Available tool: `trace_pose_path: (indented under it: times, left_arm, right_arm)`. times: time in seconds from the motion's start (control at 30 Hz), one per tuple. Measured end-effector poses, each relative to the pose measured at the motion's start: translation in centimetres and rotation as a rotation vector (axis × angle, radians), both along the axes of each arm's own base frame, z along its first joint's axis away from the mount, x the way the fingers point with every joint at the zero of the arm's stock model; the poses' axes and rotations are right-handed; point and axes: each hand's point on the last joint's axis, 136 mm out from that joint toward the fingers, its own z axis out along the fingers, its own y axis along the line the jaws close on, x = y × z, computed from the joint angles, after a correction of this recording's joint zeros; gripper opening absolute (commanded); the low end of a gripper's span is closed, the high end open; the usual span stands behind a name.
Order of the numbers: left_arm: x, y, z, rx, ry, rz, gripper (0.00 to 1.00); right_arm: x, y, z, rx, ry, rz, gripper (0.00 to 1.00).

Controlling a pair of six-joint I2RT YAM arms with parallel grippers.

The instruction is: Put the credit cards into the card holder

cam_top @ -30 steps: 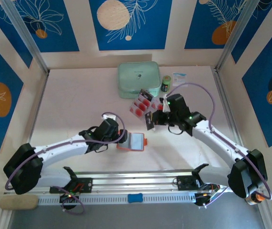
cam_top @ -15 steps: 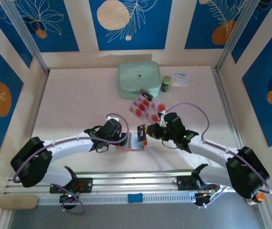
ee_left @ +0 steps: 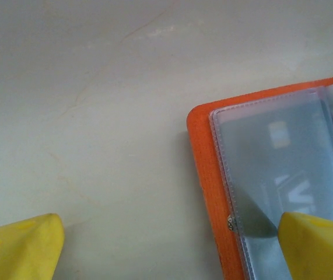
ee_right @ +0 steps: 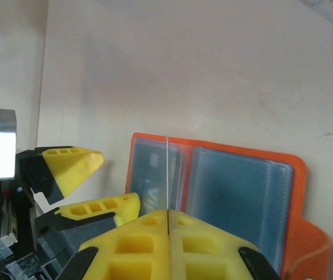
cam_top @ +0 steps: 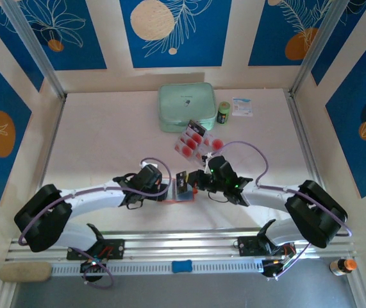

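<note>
Insertion step: my right fingers (ee_right: pixel 201 239) pinch one card (ee_right: pixel 167 169) edge-on above the card holder (ee_right: pixel 236 186), which lies open on the surface. My left fingers (ee_left: pixel 20 245) are spread, one tip hovering over a sleeve. Next, I judge, the card edge must enter a pocket squarely.

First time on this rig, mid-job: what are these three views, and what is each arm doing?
Two robot arms share a table. The overhead camera looks down on both; the other two cameras ride on the wrists. The orange card holder lies open between the arms. The left gripper is open, one finger over the holder's clear sleeve. The right gripper pinches a credit card edge-on above it. Behind lie a clear pack of red round items and a mint-green case.
</note>
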Motion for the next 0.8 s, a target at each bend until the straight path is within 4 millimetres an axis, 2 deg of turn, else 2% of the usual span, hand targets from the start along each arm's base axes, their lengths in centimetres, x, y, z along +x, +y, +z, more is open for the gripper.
trace_pose_path:
  times: [0.47, 0.8]
  left_arm:
    - [-0.6, 1.0, -1.0, 0.02, 0.016, 0.027, 0.94]
    - [-0.6, 1.0, -1.1, 0.018, 0.018, 0.034, 0.94]
  right_arm:
    - [0.3, 0.8, -1.6, -0.018, -0.002, 0.002, 0.0]
    - [0.8, 1.6, -1.2, 0.0, -0.017, 0.005, 0.0]
